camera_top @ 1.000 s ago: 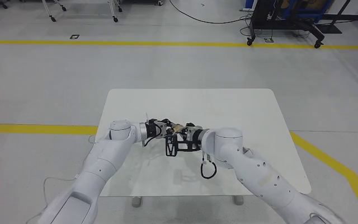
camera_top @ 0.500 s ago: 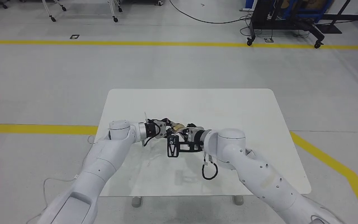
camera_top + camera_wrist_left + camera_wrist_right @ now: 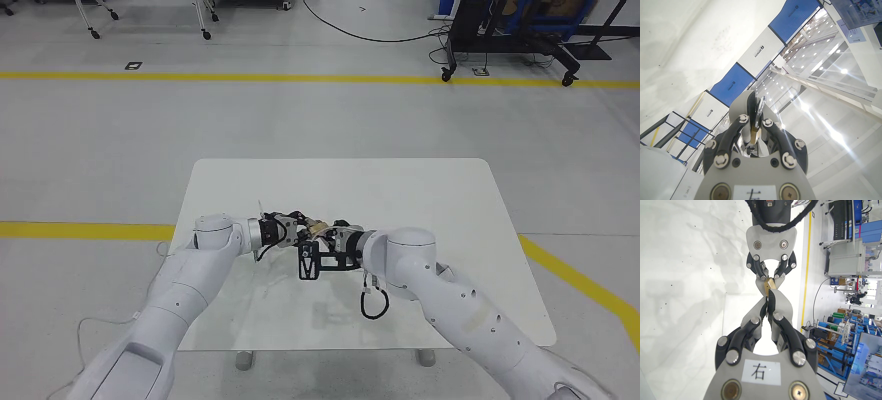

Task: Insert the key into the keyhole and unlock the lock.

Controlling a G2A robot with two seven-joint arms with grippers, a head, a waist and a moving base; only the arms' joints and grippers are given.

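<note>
A small brass padlock (image 3: 769, 286) is clamped in my left gripper (image 3: 758, 113), which is shut on its silver shackle. Its brass body shows at the fingertips. My right gripper (image 3: 769, 306) faces it head-on and is shut on the key (image 3: 767, 298). The key is almost hidden between the black pads (image 3: 772, 308), and its tip meets the lock's bottom face. In the top view both grippers meet at the padlock (image 3: 318, 229), held above the left middle of the white table (image 3: 430, 200).
A black cable loop (image 3: 372, 300) hangs under the right forearm. The table's left edge (image 3: 185, 215) lies close behind the left arm. The table's right half is bare. Carts and racks stand on the floor well beyond the table.
The right arm shifted slightly sideways and back again. Both grippers stay joined at the padlock in the same spot.
</note>
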